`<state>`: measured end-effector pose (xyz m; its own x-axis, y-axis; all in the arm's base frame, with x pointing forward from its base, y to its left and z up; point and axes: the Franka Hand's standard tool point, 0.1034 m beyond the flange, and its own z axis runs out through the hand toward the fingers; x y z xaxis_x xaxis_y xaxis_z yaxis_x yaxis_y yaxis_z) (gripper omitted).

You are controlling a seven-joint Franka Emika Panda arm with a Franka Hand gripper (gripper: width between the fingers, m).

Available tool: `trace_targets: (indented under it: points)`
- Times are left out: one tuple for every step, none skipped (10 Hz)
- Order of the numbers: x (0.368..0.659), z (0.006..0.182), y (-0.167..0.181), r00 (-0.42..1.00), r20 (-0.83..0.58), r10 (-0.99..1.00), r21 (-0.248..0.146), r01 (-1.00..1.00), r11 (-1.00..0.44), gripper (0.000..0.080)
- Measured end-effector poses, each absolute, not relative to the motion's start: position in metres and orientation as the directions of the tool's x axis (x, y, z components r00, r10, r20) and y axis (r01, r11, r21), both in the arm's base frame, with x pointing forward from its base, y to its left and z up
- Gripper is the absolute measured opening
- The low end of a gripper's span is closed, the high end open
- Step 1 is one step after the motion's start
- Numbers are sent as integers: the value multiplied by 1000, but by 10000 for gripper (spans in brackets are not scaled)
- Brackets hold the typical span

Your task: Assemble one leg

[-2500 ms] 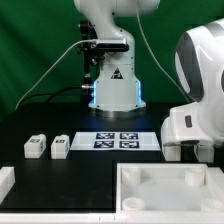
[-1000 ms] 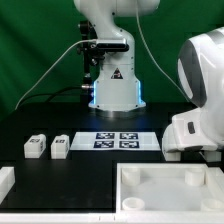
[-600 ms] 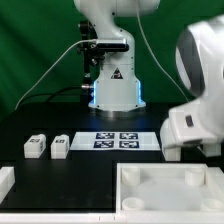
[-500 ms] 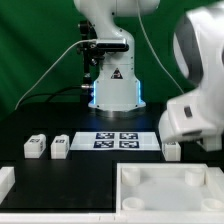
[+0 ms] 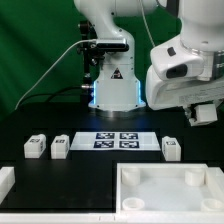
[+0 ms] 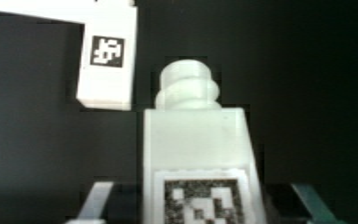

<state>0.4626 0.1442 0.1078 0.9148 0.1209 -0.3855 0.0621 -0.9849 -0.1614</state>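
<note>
I've got a leg (image 6: 194,150) pinched between the gripper (image 6: 197,200) fingers, up over the table's right side. Tray-like top (image 5: 165,188) sits near, nothing screwed in yet, so basically all the assembly is left, I'd say.

End effector (image 5: 203,112) fingertips blurred; tray (image 5: 165,187) cropped.

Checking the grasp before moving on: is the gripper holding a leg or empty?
Holding. In the wrist view the leg sits between the gripper fingers.
</note>
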Motion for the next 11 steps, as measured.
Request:
trace_targets:
  points:
    - [475,110,139,951,-274,144,-164,101,-981,287]
    - [499,127,122,964,-194,183,-170,151,-974,287]
    - [527,142,111,974,-131,183,-172,159,-972,288]
    - [561,153,111,987,16,161,-166,161,-973,288]
    - [581,156,109,974,175,144,-150,171,-974,288]
    - [570,150,106,960,248,129,-130,165,-978,288]
    - [565,147,103,951,285,124,-118,163,-980,288]
    - [574,151,99,907,405,116,-92,167,-982,288]
    - [572,149,94,858,503,106,-66,161,-985,288]
    - [568,145,90,815,572,93,-52,149,-987,288]
    - [567,141,90,811,578,90,-52,147,-988,288]
